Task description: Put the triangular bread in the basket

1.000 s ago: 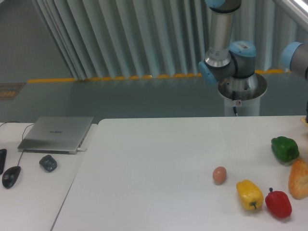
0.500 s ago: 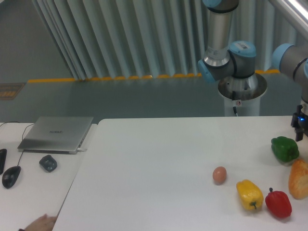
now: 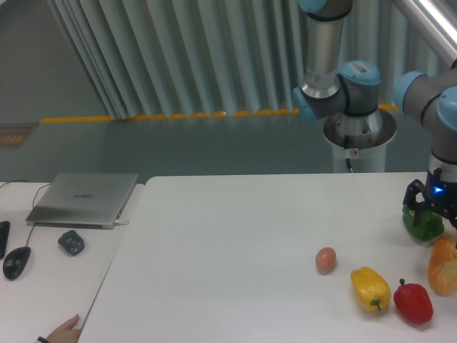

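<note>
The gripper (image 3: 434, 211) hangs with its fingers spread apart high above the table, about over the triangular bread (image 3: 443, 264) at the table's right edge and near the green pepper, so it might bump or grab the pepper by mistake.

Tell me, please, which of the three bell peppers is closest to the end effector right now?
The green bell pepper, farthest back on the right: the end effector hangs high up and a little in front of it, while the yellow bell pepper and red bell pepper lie nearer the front edge.
</note>
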